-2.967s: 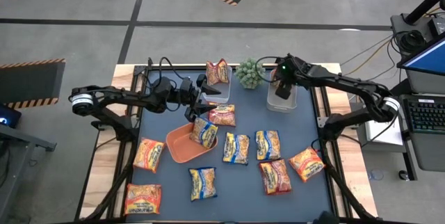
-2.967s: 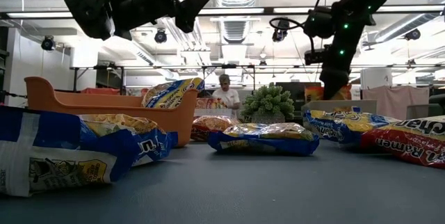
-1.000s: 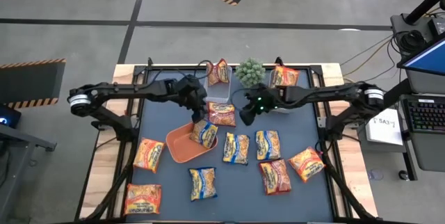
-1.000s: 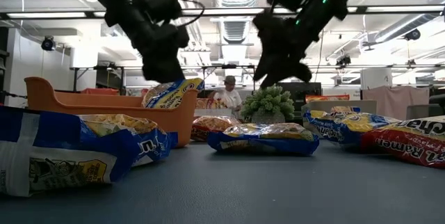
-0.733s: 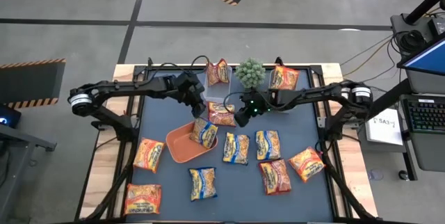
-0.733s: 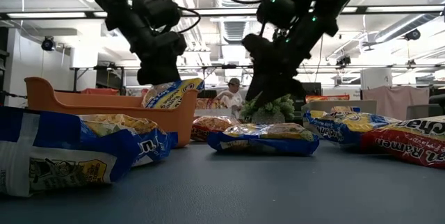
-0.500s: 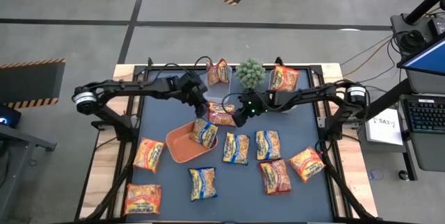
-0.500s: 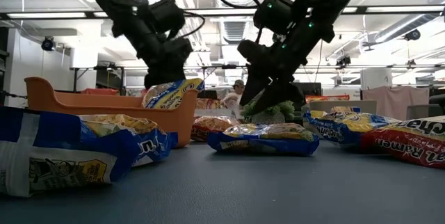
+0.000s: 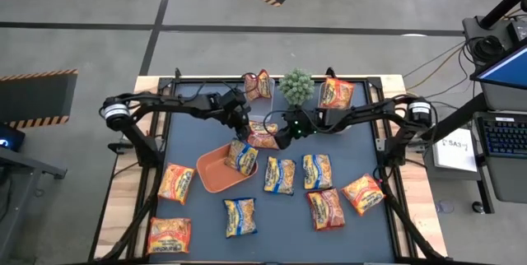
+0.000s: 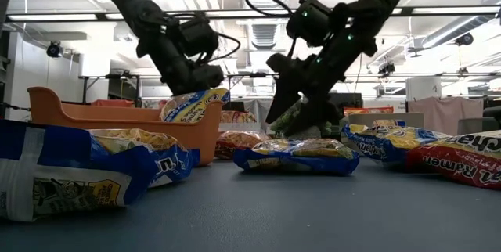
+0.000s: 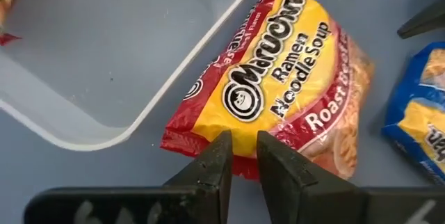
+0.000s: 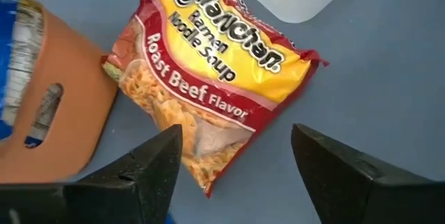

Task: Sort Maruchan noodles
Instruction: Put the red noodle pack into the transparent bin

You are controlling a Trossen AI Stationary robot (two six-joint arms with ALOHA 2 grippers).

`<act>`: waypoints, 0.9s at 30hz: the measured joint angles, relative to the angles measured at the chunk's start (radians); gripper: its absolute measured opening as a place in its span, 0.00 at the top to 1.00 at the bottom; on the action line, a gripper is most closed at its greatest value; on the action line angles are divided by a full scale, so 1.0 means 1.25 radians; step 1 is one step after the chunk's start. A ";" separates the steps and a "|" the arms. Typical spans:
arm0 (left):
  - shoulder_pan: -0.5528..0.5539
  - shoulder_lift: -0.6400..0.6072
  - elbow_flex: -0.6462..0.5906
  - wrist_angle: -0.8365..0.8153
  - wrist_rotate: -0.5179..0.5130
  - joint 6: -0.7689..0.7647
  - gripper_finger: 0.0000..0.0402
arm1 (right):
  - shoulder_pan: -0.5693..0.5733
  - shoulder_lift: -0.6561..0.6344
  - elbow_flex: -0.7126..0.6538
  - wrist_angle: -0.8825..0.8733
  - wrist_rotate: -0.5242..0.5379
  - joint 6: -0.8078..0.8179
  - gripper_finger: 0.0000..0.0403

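A red and yellow Roast Beef Maruchan noodles packet (image 9: 265, 136) lies flat on the dark table, beside a clear tub (image 9: 258, 110). My left gripper (image 9: 240, 123) is down at the packet's left edge, its fingers drawn almost together (image 11: 241, 147). My right gripper (image 9: 278, 136) hovers over the packet's right part with its fingers spread wide (image 12: 240, 172), and the packet (image 12: 208, 92) shows between and ahead of them. A blue and yellow packet (image 9: 241, 156) leans in the orange tray (image 9: 212, 170). My left gripper has the packet's red crimped edge (image 11: 208, 156) on its left side between its two fingers, which point down from above. The fingertips cover the place of contact. The packet lies flat on the table beside the tub.
A red packet (image 9: 259, 84) stands in the clear tub, and another (image 9: 336, 92) stands in a second tub at the far right. A small green plant (image 9: 296, 86) stands between the tubs. Several more packets (image 9: 280, 174) lie scattered over the near half of the table.
My left gripper has moved down to the Roast Beef packet's left edge, and its fingers have closed to a narrow gap. My right gripper has moved left and down toward the same packet, and its fingers have opened wide. The packet has stayed in place.
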 joint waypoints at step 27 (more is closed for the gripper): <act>-0.001 0.102 0.001 -0.002 0.003 -0.002 0.88 | -0.006 0.015 -0.013 0.072 0.060 0.055 0.25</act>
